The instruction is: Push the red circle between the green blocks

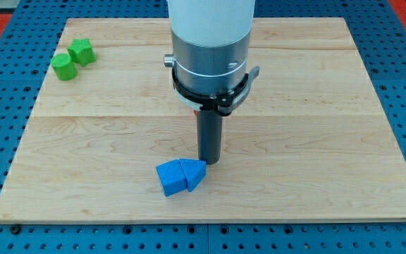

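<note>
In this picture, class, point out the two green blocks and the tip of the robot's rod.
upper green block (82, 51), camera view, top face.
lower green block (64, 66), camera view, top face.
my tip (208, 161), camera view, rod's very end, just above the blue blocks (180, 176).

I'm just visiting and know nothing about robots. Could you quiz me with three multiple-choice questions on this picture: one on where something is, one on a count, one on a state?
1. Where are the green blocks?
A. the view's top left
B. the view's bottom right
C. the board's middle

2. How many blue blocks are there?
A. one
B. two
C. four

3. How do the two blue blocks lie?
A. stacked
B. far apart
C. touching side by side

Answers: 1 A, both sit near the wooden board's top-left corner. 2 B, a cube-like piece and a wedge-like piece. 3 C, no gap shows between them, with my tip just above their right end.
</note>
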{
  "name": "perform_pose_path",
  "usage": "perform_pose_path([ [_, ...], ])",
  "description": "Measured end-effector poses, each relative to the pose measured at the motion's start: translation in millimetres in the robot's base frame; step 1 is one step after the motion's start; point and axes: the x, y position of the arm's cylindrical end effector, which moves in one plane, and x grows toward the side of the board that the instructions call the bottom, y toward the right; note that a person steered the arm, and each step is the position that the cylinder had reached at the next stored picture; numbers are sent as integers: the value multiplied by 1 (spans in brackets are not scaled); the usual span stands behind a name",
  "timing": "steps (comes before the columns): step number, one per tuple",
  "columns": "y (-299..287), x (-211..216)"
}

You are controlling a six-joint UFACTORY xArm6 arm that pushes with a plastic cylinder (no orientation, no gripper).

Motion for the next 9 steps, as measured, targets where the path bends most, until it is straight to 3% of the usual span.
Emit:
perform_pose_path([
  [2,49,0],
  [4,34,-67],
  [6,-102,-167],
  [7,-149,-184],
  [8,-182,-166],
  [9,-249,-206],
])
